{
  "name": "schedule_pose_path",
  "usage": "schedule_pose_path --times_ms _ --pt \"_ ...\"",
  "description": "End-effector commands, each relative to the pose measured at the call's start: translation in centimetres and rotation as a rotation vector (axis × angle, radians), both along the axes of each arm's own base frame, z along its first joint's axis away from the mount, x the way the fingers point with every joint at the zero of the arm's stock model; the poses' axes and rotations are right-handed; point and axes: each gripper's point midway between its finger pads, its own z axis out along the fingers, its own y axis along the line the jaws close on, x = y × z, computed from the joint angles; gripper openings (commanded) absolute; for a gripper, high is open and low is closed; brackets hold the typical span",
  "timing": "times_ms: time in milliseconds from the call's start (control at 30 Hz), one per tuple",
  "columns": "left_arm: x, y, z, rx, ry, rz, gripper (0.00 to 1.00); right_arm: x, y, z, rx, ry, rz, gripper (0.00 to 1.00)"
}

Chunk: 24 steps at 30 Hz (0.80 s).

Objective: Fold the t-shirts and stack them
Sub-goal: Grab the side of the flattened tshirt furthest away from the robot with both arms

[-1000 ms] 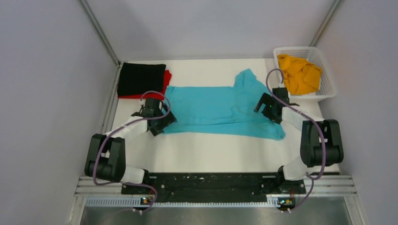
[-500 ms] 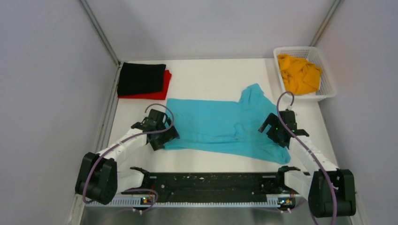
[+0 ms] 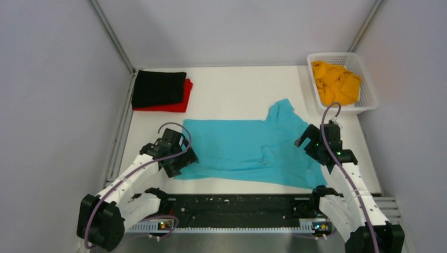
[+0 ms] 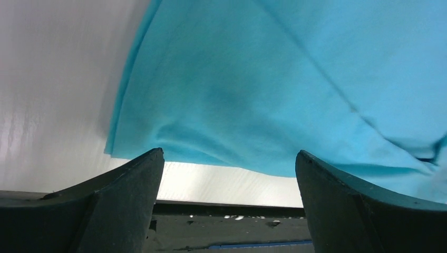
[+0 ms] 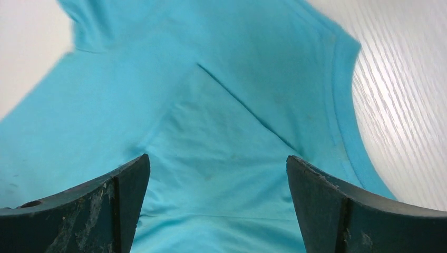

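Observation:
The turquoise t-shirt lies spread flat on the white table, sleeve end to the right. My left gripper is at its near left corner. In the left wrist view the gripper is open, with the shirt's edge just beyond the fingertips. My right gripper is over the shirt's right part. In the right wrist view it is open above the cloth. A folded black t-shirt lies on a folded red one at the back left. The orange-yellow t-shirt lies crumpled in the basket.
The white mesh basket stands at the back right corner. A black rail runs along the table's near edge, close to the turquoise shirt's near hem. Grey walls enclose the left and right sides.
Both arms have pulled back toward the near edge, and the turquoise shirt has slid with them, away from the folded stack and the basket.

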Motion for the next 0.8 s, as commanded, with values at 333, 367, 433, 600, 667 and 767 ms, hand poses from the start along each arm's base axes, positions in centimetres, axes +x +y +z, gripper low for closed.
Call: schedule_pose_path --times_ms 333,367,433,600,667,767 --pt "19.9 2.7 9.0 0.141 -0.337 0.068 0.99 14.1 4.4 11.9 -0.044 -0.365 0.174 0.98" --pt "21.3 2.9 8.4 0.145 -0.320 0.065 0.99 15.2 4.9 11.9 -0.064 -0.361 0.195 0.98" --pt "23.6 4.0 7.4 0.177 -0.270 0.076 0.99 17.5 5.4 11.0 -0.088 -0.327 0.216 0.98" --pt "27.8 6.3 4.2 0.275 -0.162 0.072 0.92 22.1 5.7 8.1 -0.150 -0.252 0.237 0.97" --pt "28.5 6.1 3.1 0.275 -0.132 0.055 0.89 23.6 5.3 7.7 -0.189 -0.239 0.230 0.98" --pt "28.7 5.5 1.8 0.248 -0.112 0.038 0.84 25.1 5.0 7.0 -0.230 -0.222 0.234 0.98"
